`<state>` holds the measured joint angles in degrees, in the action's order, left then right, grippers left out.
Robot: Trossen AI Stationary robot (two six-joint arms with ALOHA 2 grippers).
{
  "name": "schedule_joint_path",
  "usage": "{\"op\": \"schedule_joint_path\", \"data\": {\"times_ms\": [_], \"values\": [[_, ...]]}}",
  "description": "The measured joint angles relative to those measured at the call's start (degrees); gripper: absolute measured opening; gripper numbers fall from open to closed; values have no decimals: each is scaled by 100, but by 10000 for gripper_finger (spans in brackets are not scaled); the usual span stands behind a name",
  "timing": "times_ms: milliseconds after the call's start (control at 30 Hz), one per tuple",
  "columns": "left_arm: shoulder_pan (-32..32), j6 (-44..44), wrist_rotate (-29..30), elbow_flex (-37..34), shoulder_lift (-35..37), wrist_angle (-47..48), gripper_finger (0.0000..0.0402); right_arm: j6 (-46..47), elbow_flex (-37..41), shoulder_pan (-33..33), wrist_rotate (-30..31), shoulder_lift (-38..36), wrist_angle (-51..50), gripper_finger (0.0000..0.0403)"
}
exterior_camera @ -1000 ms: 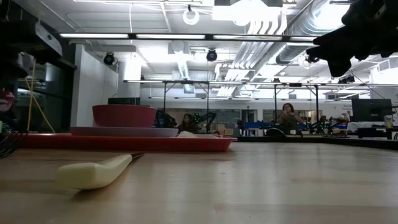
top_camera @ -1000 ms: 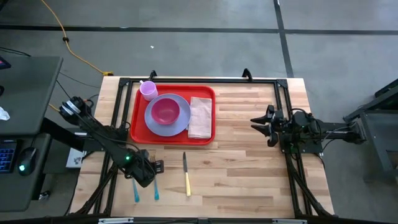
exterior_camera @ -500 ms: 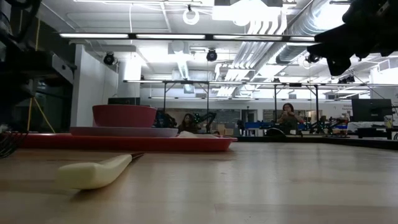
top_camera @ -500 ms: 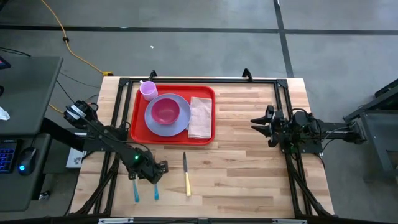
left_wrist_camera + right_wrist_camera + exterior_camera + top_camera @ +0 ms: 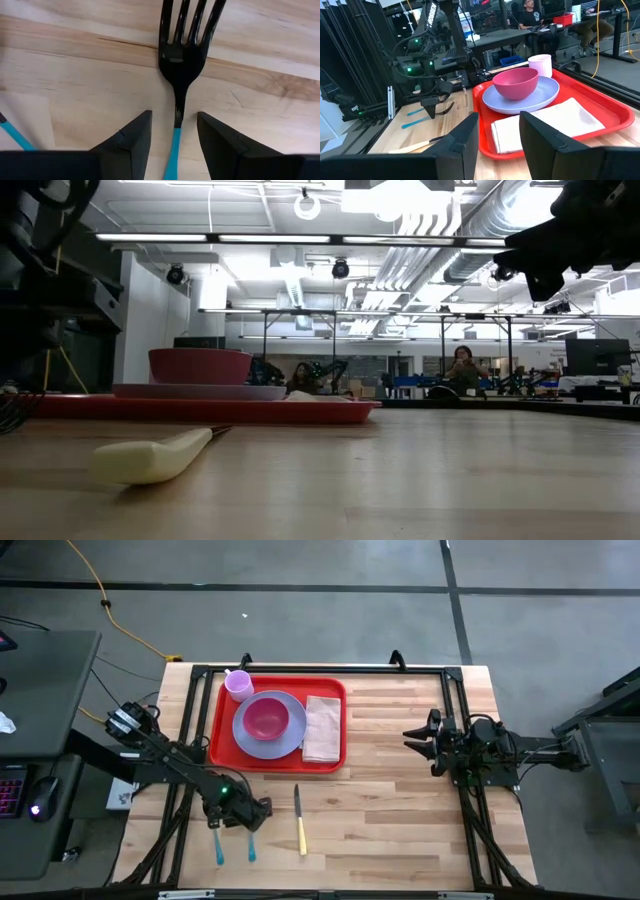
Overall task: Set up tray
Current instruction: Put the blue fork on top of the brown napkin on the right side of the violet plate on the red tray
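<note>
tray: large flat red plastic rectangular tray (image 5: 221, 730) lies just left of centre on the wooden bench (image 5: 400, 810), carrying a round lavender plate (image 5: 290, 735), pink bowl (image 5: 266, 719), folded napkin (image 5: 323, 728) and small lavender cup (image 5: 238, 685).
left gripper: left gripper (image 5: 174, 131) is released, fingers straddling a black fork with a teal handle (image 5: 183, 55), near left.
right gripper: right gripper (image 5: 420, 741) is released, holding nothing, at the right.

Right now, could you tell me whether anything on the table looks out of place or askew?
Nothing is spilled or damaged. The cutlery is still off the red tray: a yellow-handled knife and two teal-handled utensils, one a black fork, lie on the wood nearer the front edge.
</note>
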<state>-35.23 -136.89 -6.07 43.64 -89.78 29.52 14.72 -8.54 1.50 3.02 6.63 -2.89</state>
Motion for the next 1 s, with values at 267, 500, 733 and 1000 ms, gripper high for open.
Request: {"op": "schedule_joint_path", "data": {"times_ms": [267,500,733,1000], "values": [[152,14,-239,-2,-7,1,120,-22,0,0,-1,0,12,119],[148,-4,-107,2,-11,-11,30,-23,0,2,1,0,12,118],[143,-6,59,2,-11,15,19,-24,0,0,1,0,12,118],[141,13,169,-1,-11,37,10,-24,0,1,1,0,-4,118]]}}
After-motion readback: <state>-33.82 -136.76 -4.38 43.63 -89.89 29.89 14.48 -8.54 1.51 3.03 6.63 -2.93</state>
